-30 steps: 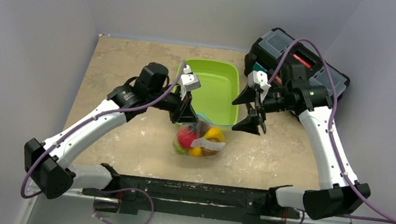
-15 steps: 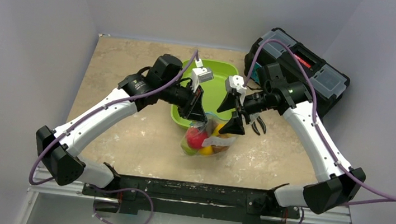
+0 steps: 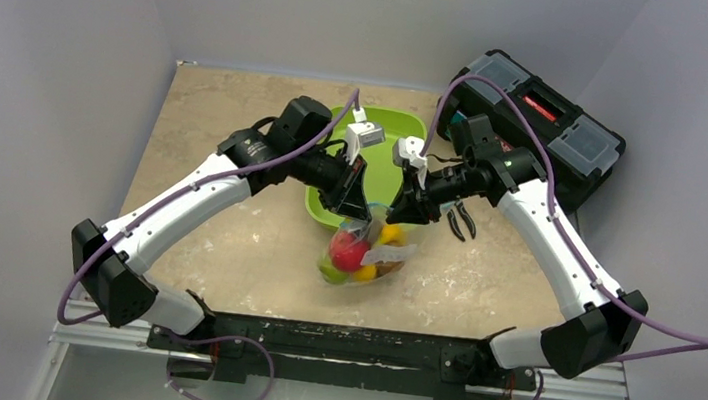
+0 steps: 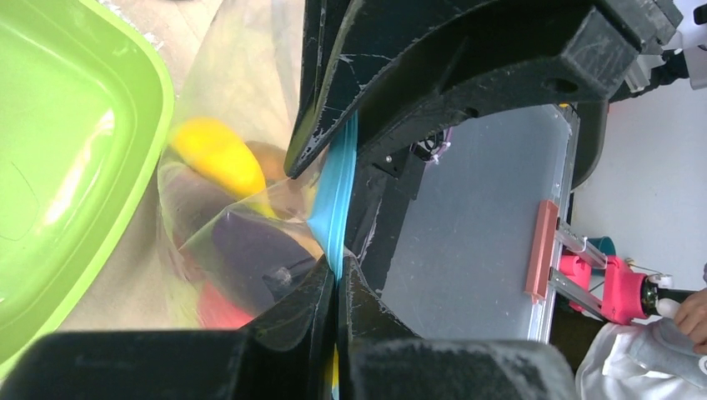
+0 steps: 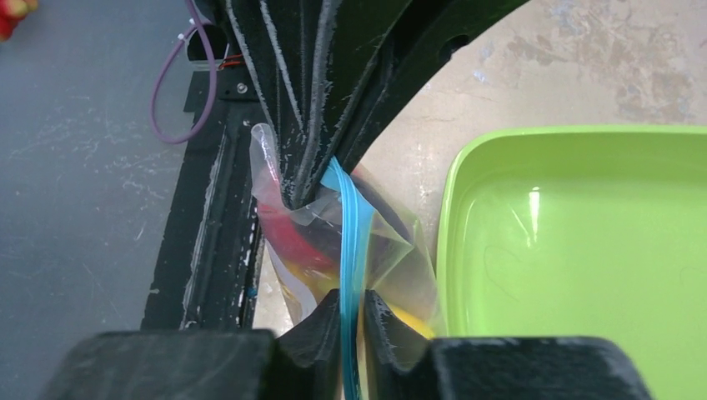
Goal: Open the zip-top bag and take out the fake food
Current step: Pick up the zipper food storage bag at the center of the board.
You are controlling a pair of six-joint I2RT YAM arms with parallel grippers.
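The zip-top bag [image 3: 370, 260], clear with a teal zipper strip [image 4: 338, 196], hangs upright just in front of the green tray. Inside it shows the fake food: a red apple [image 3: 347, 250], a yellow piece [image 4: 215, 154] and a dark purple piece [image 4: 250, 250]. My left gripper [image 3: 356, 215] is shut on the strip's left part; in the left wrist view its fingertips [image 4: 337, 279] pinch the teal band. My right gripper [image 3: 397, 215] grips the strip from the other side, its fingertips [image 5: 354, 302] pressed against the band [image 5: 350, 242]. The two grippers stand close, facing each other.
A lime-green tray [image 3: 393, 129] lies behind the bag, also in the wrist views [image 5: 584, 250]. Black-handled pliers [image 3: 460, 222] lie right of the bag. A black toolbox [image 3: 550, 122] stands at the back right. Grey walls close in on three sides.
My right gripper swung left from beside the tray to the bag's top and closed from wide open onto the zipper strip. The left gripper kept its hold and carried the bag slightly right.
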